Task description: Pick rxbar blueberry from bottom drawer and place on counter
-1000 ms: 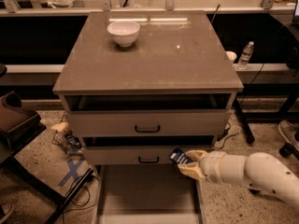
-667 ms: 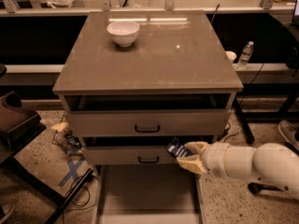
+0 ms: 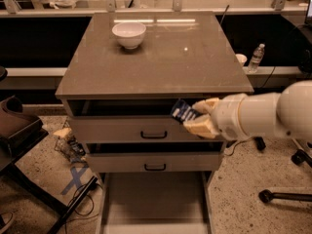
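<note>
My gripper (image 3: pixel 197 116) is shut on the rxbar blueberry (image 3: pixel 183 112), a small dark blue bar with pale lettering. It holds the bar in front of the top drawer, just below the front edge of the counter (image 3: pixel 156 57). The bar sticks out to the left from between the tan fingers (image 3: pixel 201 126). The white arm comes in from the right. The bottom drawer (image 3: pixel 153 199) is pulled out at the cabinet's foot, and its pale floor shows nothing on it.
A white bowl (image 3: pixel 128 34) stands on the counter at the back left. Two upper drawers with black handles (image 3: pixel 153 134) sit slightly open. A dark chair (image 3: pixel 19 130) and cables are at the left, a water bottle (image 3: pixel 256 57) and chair wheels (image 3: pixel 265 195) at the right.
My gripper has risen with the bar from beside the lower handled drawer up to the top drawer's level, just under the counter edge.
</note>
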Robot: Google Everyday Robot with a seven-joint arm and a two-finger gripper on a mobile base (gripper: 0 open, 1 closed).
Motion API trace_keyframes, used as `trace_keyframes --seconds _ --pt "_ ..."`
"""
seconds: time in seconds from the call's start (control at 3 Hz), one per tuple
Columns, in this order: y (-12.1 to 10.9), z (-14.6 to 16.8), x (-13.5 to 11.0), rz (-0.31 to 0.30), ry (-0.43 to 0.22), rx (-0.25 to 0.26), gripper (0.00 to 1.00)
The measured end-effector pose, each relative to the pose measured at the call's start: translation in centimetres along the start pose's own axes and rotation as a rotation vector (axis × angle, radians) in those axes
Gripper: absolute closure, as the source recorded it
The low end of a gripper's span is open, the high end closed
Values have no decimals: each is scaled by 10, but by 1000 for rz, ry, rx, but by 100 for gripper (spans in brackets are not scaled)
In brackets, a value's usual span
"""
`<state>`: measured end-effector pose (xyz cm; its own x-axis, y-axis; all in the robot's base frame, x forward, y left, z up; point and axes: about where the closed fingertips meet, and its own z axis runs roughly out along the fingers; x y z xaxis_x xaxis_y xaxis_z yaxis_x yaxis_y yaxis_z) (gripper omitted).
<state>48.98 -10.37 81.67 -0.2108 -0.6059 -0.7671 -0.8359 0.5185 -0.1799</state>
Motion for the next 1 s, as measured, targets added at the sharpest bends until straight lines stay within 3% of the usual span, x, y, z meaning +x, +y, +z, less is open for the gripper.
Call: trace_keyframes --seconds 0.33,0.67,1.0 --pt "-47 -12 -50 -60 29 79 100" --pt "-108 -7 -83 -85 65 177 100" --pt "-161 24 -110 -111 72 235 100"
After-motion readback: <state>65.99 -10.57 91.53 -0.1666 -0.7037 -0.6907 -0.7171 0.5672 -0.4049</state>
